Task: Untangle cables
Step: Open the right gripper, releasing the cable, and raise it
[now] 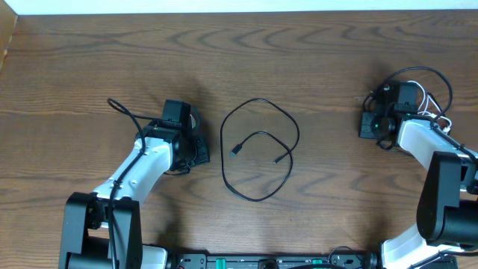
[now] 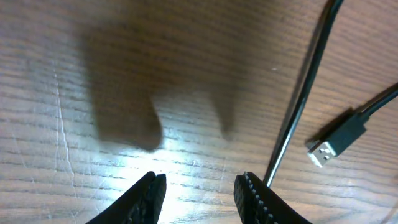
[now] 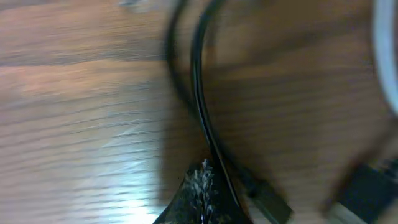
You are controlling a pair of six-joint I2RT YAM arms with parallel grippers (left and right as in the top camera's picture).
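One black cable (image 1: pixel 258 153) lies in a loose loop at mid-table, both plugs inside the loop. My left gripper (image 1: pixel 200 149) sits just left of it, low over the wood. In the left wrist view this gripper (image 2: pixel 200 183) is open with bare table between its fingers; the cable (image 2: pixel 305 93) and its plug (image 2: pixel 336 140) lie to their right. At the right, my right gripper (image 1: pixel 366 123) is beside another black cable (image 1: pixel 418 75) and a white one (image 1: pixel 433 104). In the right wrist view it (image 3: pixel 202 171) is shut, and the black cable (image 3: pixel 199 93) runs along the right of its tips.
Thicker black wires run along both arms. The table's far edge (image 1: pixel 239 13) is at the top of the overhead view. A blurred dark plug (image 3: pixel 270 200) and the white cable (image 3: pixel 385 62) lie close to the right gripper.
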